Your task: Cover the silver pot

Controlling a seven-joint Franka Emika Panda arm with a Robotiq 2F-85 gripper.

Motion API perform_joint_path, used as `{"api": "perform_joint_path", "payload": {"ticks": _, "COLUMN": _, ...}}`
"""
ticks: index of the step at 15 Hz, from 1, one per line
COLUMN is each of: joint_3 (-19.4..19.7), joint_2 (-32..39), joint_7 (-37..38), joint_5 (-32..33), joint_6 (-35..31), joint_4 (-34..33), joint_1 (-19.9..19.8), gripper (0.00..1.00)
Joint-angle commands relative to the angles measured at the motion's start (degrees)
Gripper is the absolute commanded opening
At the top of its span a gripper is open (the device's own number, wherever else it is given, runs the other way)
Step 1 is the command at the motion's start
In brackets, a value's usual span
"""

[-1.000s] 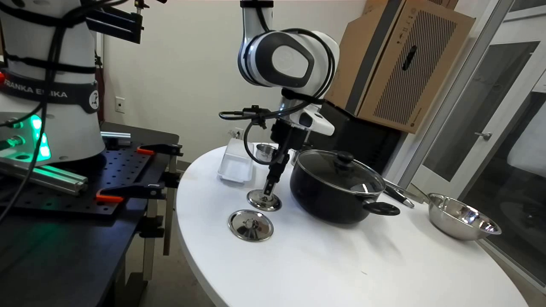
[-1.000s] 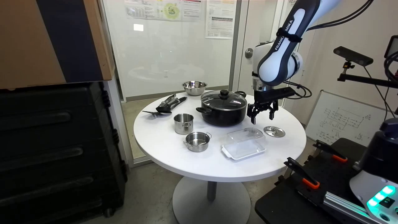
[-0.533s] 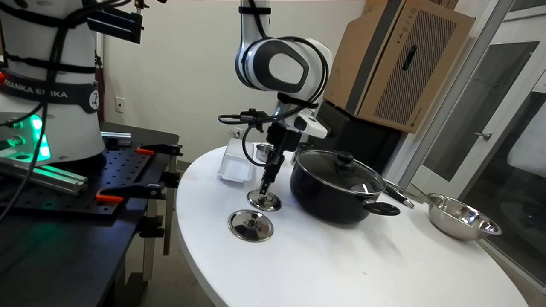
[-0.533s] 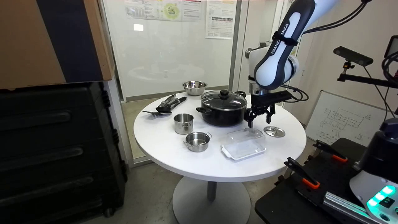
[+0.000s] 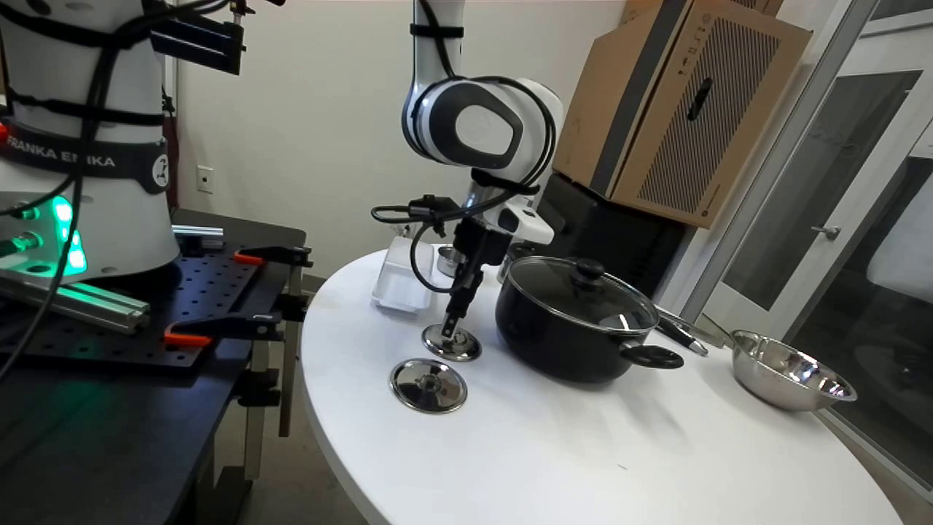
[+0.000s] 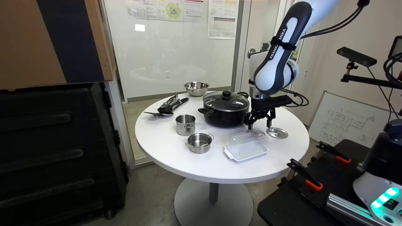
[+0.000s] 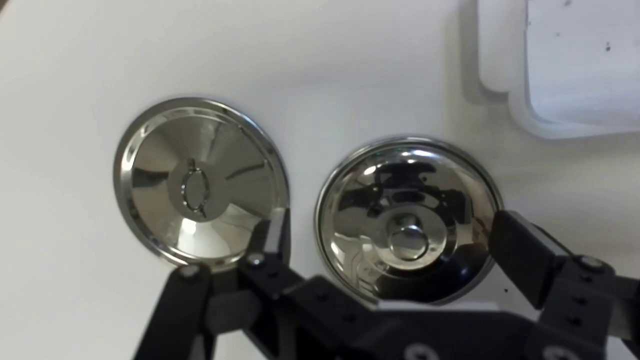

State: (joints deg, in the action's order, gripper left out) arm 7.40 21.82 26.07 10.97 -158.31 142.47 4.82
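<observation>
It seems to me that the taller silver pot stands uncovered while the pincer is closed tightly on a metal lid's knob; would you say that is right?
Not quite: the pincer is open, not closed on a knob. The wrist view shows its fingers spread apart, with the metal lid's knob showing between them, ungripped. The taller silver pot does stand uncovered.

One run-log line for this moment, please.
gripper: open, over one lid | holding: nothing | other lid: beside it | tall silver pot: uncovered | low silver pot: uncovered
</observation>
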Motion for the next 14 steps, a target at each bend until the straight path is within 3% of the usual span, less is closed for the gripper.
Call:
{"api": "perform_joint_path", "payload": {"ticks": 1, "joint_3": 0.5, "joint_2": 2.2, "joint_7": -1.5, "joint_5": -3.0, "joint_6": -2.8, "joint_4": -1.4, "joint_1": 0.5, "gripper": 1.0}}
{"api": "perform_joint_path", "payload": {"ticks": 14, "joint_3": 1.1, "joint_2": 3.8, "joint_7": -1.5, "joint_5": -6.4, "joint_6": -3.5, "joint_4": -2.3, "joint_1": 1.8, "gripper": 1.0}}
